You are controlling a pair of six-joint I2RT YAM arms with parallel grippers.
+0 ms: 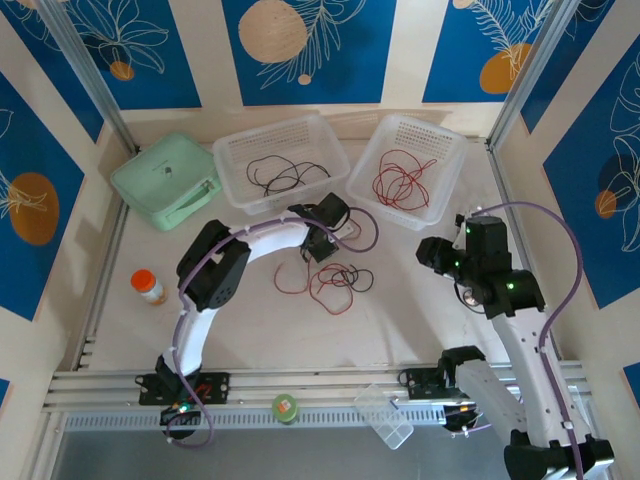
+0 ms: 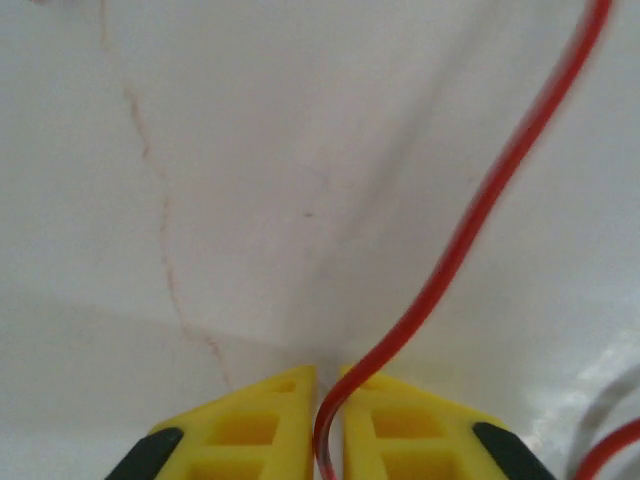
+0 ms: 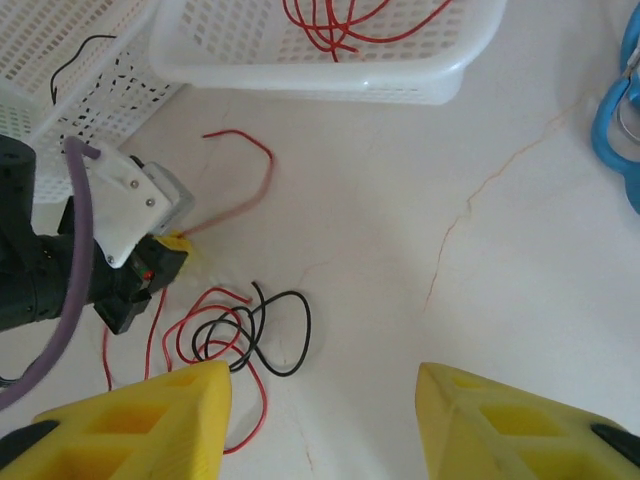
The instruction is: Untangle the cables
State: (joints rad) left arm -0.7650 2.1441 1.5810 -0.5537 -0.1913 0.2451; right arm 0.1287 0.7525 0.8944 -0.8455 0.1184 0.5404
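Observation:
A loose tangle of red and black cables [image 1: 335,280] lies on the white table between the two arms. My left gripper [image 2: 328,385] is shut on one red cable [image 2: 470,230], which curves up and away from its yellow fingers; seen from above, the gripper [image 1: 322,248] sits at the tangle's upper left edge. In the right wrist view the same red strand [image 3: 245,195] arcs up from the left gripper [image 3: 172,252]. My right gripper [image 3: 320,400] stands open with nothing between its fingers, hovering to the right of the tangle [image 3: 235,335].
Two white baskets stand at the back: the left one [image 1: 235,150] holds black cables, the right one [image 1: 440,135] red ones. A green case [image 1: 165,180], an orange bottle [image 1: 148,286], a green tape roll [image 1: 285,407] and a clear box [image 1: 383,415] lie around. A blue-handled tool [image 3: 620,110] lies to the right.

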